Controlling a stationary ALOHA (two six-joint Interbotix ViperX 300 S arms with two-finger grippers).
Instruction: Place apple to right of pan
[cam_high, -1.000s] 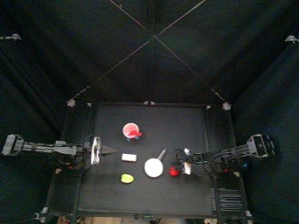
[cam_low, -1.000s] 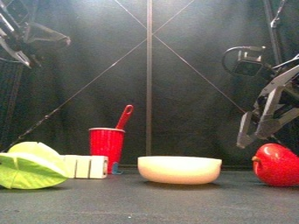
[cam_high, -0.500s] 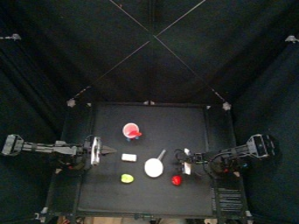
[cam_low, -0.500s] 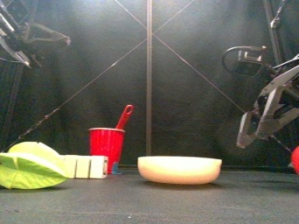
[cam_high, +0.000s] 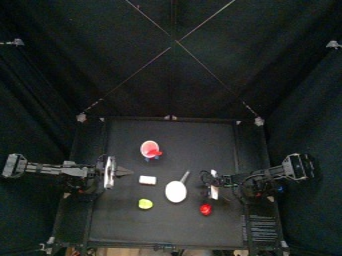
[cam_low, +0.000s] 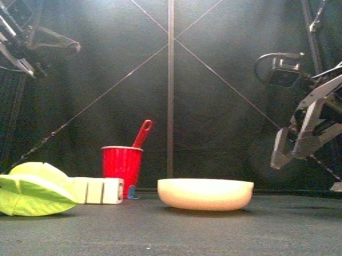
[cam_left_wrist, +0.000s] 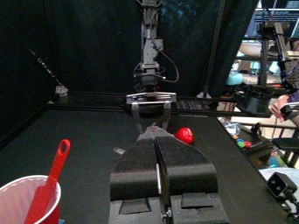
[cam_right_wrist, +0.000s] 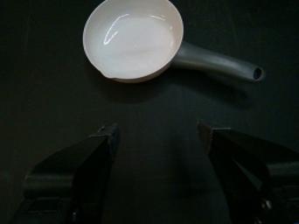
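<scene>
Red apple (cam_high: 205, 209) lies on black table (cam_high: 174, 135), right of white pan (cam_high: 177, 192) and slightly nearer front edge, apart from it. Pan handle points toward the back. R gripper (cam_right_wrist: 158, 153): jaws spread wide, nothing between them, hovering just right of pan. L gripper (cam_left_wrist: 156, 150) hovers at table's left edge, jaws pressed together. Also shown: red cup (cam_low: 122, 165) w/ spoon, white block (cam_high: 147, 180), yellow-green fruit (cam_high: 144, 204).

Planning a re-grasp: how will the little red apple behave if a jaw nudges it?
The apple looks like a smooth round ball, so a nudge will probably roll it. About half as wide as the pan, it is likely light. Bare table lies around it, so little would stop it.
</scene>
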